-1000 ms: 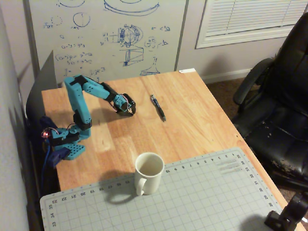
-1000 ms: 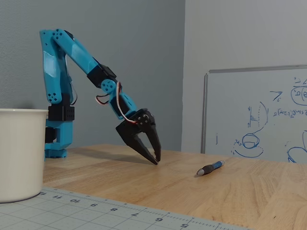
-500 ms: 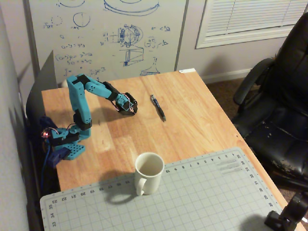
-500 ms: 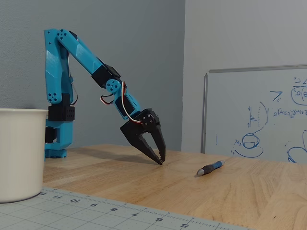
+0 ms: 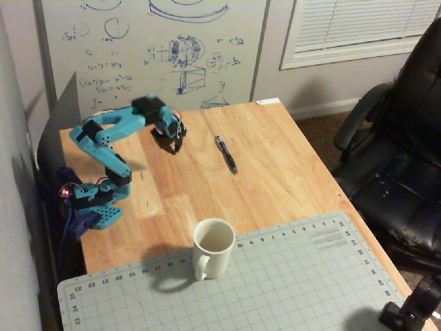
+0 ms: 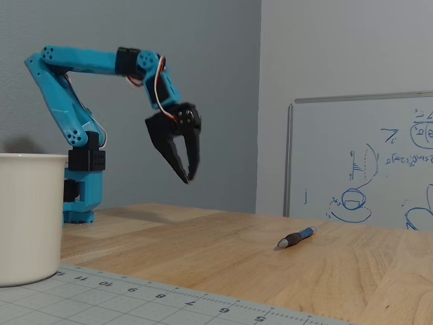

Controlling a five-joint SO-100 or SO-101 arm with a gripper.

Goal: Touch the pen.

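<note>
The pen [image 5: 226, 154] is slim, blue and black, and lies flat on the wooden table; it also shows in a fixed view low over the table [image 6: 297, 237]. My gripper [image 5: 170, 147], black on a blue arm, hangs above the table to the left of the pen in the high fixed view. In the low fixed view the gripper [image 6: 185, 177] points down, well above the wood, with its jaws nearly closed and empty. It is clearly apart from the pen.
A white mug [image 5: 212, 247] stands at the edge of a grey cutting mat [image 5: 275, 289], large at the left in the low view [image 6: 30, 217]. A black office chair [image 5: 400, 152] stands right of the table. A whiteboard [image 5: 158, 48] leans behind.
</note>
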